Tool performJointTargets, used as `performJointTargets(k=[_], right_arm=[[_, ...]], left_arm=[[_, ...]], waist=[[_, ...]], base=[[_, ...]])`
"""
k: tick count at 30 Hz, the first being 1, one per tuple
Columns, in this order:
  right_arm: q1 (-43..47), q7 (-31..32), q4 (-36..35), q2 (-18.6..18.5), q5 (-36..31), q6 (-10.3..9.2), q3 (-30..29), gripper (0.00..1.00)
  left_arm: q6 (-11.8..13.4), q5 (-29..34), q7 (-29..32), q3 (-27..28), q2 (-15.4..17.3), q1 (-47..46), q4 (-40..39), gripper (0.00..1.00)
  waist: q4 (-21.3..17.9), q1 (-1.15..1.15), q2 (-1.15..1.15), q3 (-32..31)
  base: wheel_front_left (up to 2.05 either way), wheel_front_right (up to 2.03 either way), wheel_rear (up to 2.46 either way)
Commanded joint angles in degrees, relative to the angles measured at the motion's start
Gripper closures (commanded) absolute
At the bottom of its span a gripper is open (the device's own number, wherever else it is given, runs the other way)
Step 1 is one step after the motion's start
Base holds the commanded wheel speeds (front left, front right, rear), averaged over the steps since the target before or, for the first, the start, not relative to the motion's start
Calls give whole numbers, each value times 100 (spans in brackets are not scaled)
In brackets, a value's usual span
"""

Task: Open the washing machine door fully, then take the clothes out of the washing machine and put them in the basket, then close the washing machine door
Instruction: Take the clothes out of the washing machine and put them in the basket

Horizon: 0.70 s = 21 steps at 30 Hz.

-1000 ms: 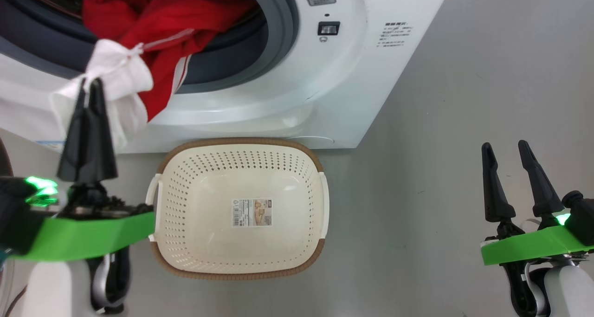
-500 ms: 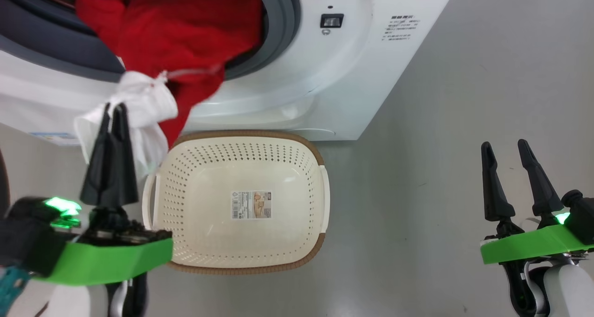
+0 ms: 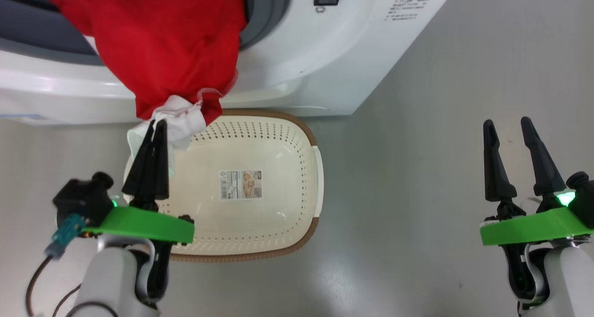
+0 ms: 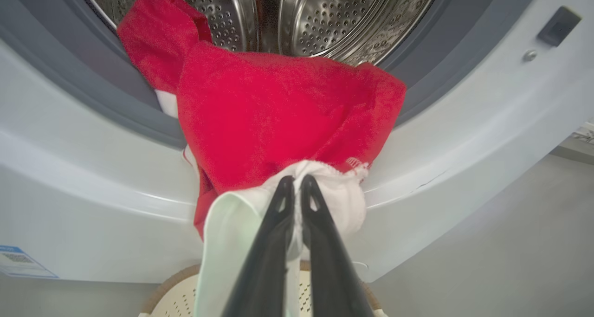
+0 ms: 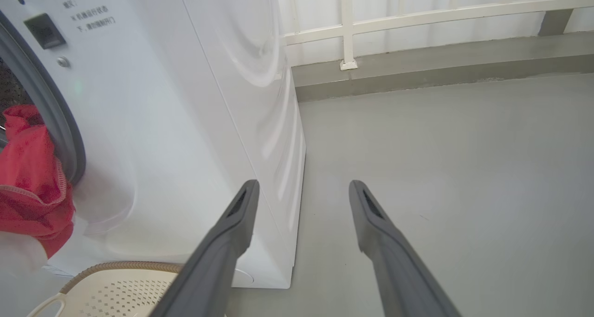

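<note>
- The clothes (image 3: 162, 43) spill red out of the washing machine (image 3: 334, 48) at upper left, draping down its white front.
- The left fingers (image 3: 151, 168) are clenched on the white trim, over the basket (image 3: 304, 242) at its upper-left corner.
- The right fingers (image 3: 494, 168), lower right, are spread and holding nothing.

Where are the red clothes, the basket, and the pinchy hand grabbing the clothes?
the clothes (image 3: 176, 43), head view, middle of the red fabric.
the basket (image 3: 318, 178), head view, white side handle.
left gripper (image 3: 156, 124), head view, between its shut fingertips.
</note>
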Motion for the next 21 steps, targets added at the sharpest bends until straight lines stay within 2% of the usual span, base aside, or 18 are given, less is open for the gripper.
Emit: performJointTargets(k=[1,6,10,17,18,20,21], right_arm=[[-79,-37,-155,-11,-10,28,114,0],[-227,-37,-188,20,5,28,82,0],[-284,-37,-202,37,8,28,69,0],[-362,-37,-216,67,5,28,69,0],[-382,-37,-211,72,5,28,77,0],[-393,-37,-197,76,4,28,86,0],[-396,-37,-189,78,4,28,91,0]], left_arm=[[-32,84,-29,132,96,-158,153,100],[-36,223,-29,38,96,-663,905,96],[-37,290,-29,7,96,-915,1218,93],[-38,461,-29,-36,96,-1434,1960,77],[-38,483,-29,-23,96,-1550,2098,58],[-38,506,-29,-1,98,-1632,2191,51],[-38,516,-29,5,99,-1656,2227,36]], waist=[[-90,0,0,231],[-179,0,0,492],[-225,0,0,599],[-290,0,0,746],[-303,0,0,759],[-321,0,0,758],[-329,0,0,753]], base=[[0,0,0],[0,0,0],[0,0,0],[0,0,0],[0,0,0],[0,0,0],[0,0,0]])
